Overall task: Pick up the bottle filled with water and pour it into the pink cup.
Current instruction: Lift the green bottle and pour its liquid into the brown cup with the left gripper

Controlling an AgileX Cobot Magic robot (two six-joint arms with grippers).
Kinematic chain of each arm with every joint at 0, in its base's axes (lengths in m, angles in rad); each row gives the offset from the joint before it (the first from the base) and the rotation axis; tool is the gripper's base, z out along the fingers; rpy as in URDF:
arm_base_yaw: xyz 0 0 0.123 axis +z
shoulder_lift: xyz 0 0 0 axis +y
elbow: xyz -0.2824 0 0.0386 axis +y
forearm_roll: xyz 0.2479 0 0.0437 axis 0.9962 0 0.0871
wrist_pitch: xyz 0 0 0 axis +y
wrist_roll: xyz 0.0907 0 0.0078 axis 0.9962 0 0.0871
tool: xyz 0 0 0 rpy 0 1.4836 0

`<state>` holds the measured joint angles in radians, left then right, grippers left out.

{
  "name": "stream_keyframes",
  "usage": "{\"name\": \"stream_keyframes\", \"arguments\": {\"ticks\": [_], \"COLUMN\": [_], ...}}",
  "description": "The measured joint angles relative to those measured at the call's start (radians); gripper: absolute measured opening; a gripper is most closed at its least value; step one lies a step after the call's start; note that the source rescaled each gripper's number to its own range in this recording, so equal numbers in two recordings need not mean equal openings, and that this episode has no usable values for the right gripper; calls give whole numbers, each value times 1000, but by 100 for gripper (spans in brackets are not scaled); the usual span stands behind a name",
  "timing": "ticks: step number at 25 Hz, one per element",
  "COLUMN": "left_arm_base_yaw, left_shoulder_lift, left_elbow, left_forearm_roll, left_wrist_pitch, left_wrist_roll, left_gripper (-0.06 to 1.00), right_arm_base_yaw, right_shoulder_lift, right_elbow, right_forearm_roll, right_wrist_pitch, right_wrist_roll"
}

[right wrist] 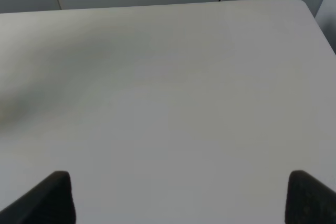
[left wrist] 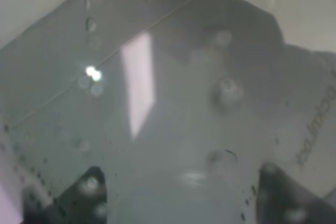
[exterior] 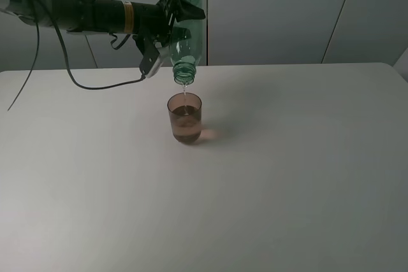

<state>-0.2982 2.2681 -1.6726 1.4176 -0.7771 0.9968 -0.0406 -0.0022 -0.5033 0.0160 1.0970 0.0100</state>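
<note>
Your left tool (exterior: 171, 30) is clamped across the body of the bottle (exterior: 189, 39), which hangs in the air tipped steeply, open neck down, right above the pink cup (exterior: 185, 119). A thin stream of water (exterior: 185, 88) runs from the neck into the cup. The cup stands upright on the surface (exterior: 306, 176), closer to the far edge than the near one and a touch left of the middle, partly filled; your right tool (right wrist: 178, 198) hangs over the surface with its fingers spread wide, gripping nothing.
</note>
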Motion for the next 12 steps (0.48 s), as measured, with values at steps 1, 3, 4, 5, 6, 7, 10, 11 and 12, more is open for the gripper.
{"name": "stream_keyframes", "arguments": {"ticks": [1, 3, 4, 5, 6, 7, 10, 11, 12], "left_arm_base_yaw": [-2, 0, 0, 0, 0, 0, 4, 5, 8], "left_shoulder_lift": [0, 0, 0, 0, 0, 0, 0, 0, 0], "left_elbow": [0, 0, 0, 6, 14, 25, 59, 68, 76], "left_forearm_roll": [0, 2, 2, 2, 2, 2, -3, -8, -16], "left_wrist_pitch": [0, 5, 10, 14, 16, 19, 28, 30, 30], "left_wrist_roll": [0, 0, -6, -16, -26, -31, -41, -50, -66], "left_gripper": [45, 45, 45, 45, 45, 45, 45, 45, 45], "right_arm_base_yaw": [0, 0, 0, 0, 0, 0, 0, 0, 0], "right_shoulder_lift": [0, 0, 0, 0, 0, 0, 0, 0, 0], "right_elbow": [0, 0, 0, 0, 0, 0, 0, 0, 0], "right_forearm_roll": [0, 0, 0, 0, 0, 0, 0, 0, 0], "right_wrist_pitch": [0, 0, 0, 0, 0, 0, 0, 0, 0], "right_wrist_roll": [0, 0, 0, 0, 0, 0, 0, 0, 0]}}
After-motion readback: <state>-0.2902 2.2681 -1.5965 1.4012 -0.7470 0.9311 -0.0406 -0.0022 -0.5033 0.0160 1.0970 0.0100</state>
